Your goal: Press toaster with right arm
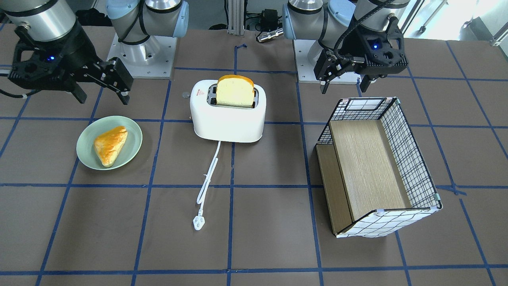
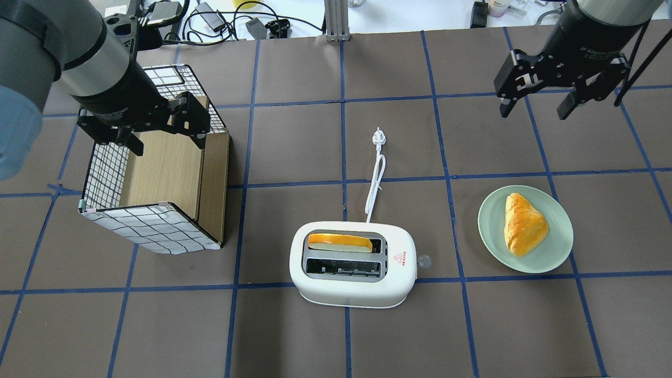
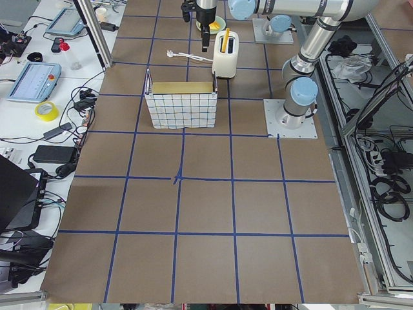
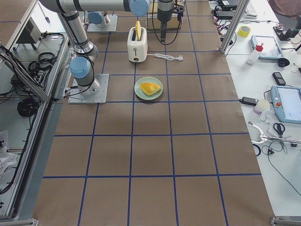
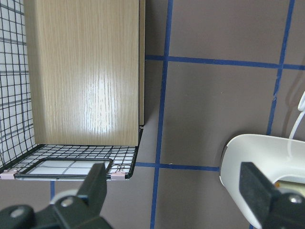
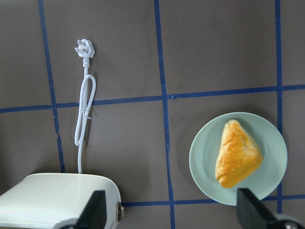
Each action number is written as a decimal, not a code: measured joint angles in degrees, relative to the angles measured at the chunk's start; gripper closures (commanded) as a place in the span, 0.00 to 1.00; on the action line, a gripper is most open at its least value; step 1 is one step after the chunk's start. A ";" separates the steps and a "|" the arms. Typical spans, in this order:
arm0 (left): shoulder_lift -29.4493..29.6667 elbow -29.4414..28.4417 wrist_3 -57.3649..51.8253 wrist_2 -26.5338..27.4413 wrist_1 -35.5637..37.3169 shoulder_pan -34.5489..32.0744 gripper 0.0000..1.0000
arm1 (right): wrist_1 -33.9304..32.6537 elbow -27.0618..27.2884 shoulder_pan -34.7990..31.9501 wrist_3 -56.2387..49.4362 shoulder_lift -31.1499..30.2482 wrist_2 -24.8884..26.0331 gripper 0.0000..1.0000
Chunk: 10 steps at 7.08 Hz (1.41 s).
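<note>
The white rounded toaster [image 2: 353, 265] stood mid-table, a bread slice [image 2: 340, 242] upright in one slot (red triangle sticker beside it). Its side lever was barely discernible. The right gripper [image 2: 533, 111] hung well apart, jaws wide, empty.

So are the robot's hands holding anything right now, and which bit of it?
Nothing. The right gripper and the left gripper are both open and empty.

— Where's the right gripper [image 2: 533, 105]?
— Raised, pointing straight down, fingers spread wide, holding nothing.
— And the left gripper [image 2: 168, 139]?
— The same: raised, aimed downward, fingers apart and empty.
</note>
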State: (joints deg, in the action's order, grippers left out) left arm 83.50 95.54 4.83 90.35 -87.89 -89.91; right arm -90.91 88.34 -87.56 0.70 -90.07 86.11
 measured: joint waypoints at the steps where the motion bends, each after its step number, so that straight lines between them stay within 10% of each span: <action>1: 0.00 0.00 0.00 0.00 0.00 0.00 0.00 | -1.49 -0.18 -1.43 -0.16 0.73 0.92 0.00; 10: 0.00 -0.03 0.00 0.00 0.00 0.00 0.00 | 1.79 -0.80 -0.46 -1.54 1.07 3.39 0.00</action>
State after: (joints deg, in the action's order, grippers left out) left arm 83.50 95.51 4.83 90.35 -87.89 -89.91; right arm -89.12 87.54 -88.02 -0.84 -89.00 89.51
